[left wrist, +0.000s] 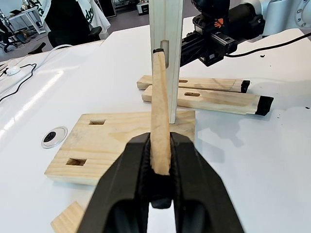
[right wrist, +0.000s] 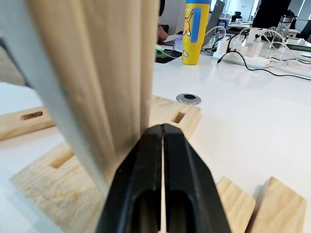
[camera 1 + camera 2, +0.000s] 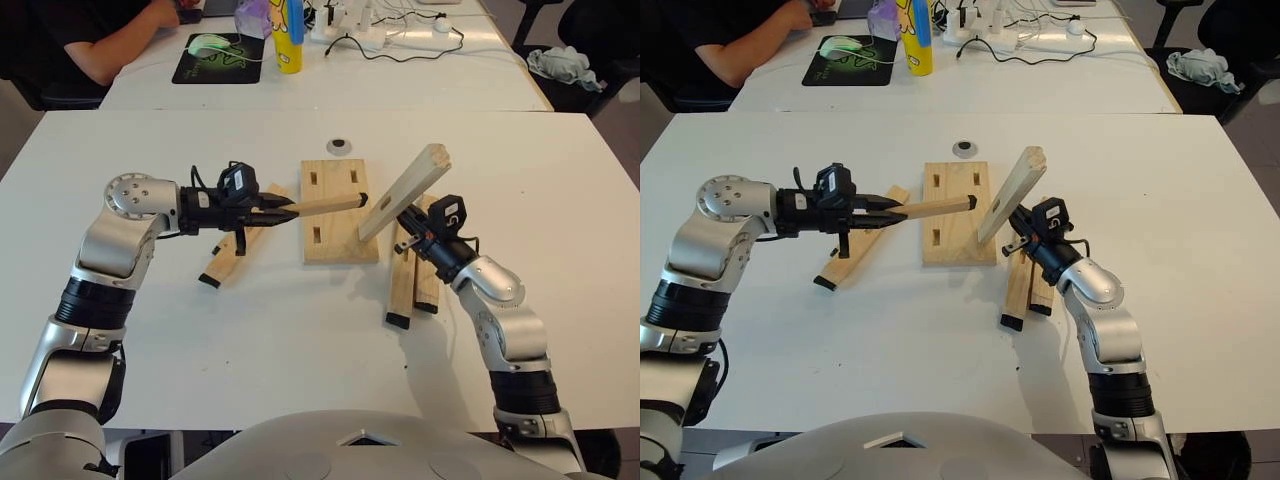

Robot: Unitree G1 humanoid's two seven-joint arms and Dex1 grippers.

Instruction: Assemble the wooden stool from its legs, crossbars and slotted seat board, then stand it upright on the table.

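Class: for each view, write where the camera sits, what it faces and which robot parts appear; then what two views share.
Left eye view: on the head, facing forward and down at the seat board; both arms show.
Right eye view: beside it, same scene and arms.
Left wrist view: on the left wrist, looking along the left gripper and its crossbar toward the leg.
Right wrist view: on the right wrist, looking past the right gripper and leg toward a yellow bottle.
Shared: both wrist views show seat board and leg.
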